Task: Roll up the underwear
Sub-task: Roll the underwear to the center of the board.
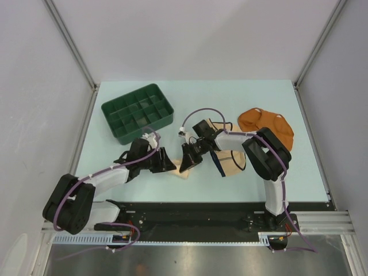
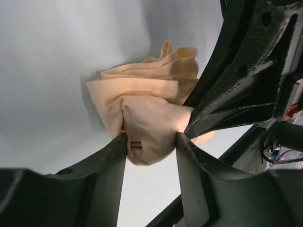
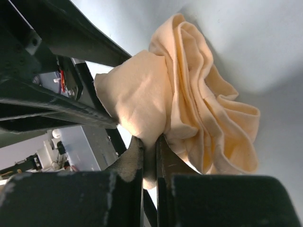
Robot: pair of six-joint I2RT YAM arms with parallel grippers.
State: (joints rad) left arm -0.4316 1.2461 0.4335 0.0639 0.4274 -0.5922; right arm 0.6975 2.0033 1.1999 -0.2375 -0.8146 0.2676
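Peach underwear (image 1: 184,171) sits near the middle of the counter (image 1: 310,172), close to its near edge, gathered into a loose, crumpled bundle, not yet a tidy roll. Both arms meet over it. The right fingers (image 1: 190,156) are pinched nearly flat together on one flap of the cloth at the bundle's edge. That looks meant to anchor the free end so the folds cannot spring open. The left fingers (image 1: 167,164) stand about half apart, one on each side of the thick rounded end of the bundle and both touching it. This wider hold suits the bulk there and should keep the layers pressed together while the roll is tightened.

My judgement is that the roll is under way but loose: several wavy folds fan out on the far side, unrestrained.

Just beside it, under the right arm, lies the cream pair with black trim (image 1: 230,162), spread flat. Further off toward the far right is the rust-orange pair (image 1: 267,123), also unrolled. The dark green compartment tray (image 1: 129,95) sits apart at the far left, likely the place for finished rolls.
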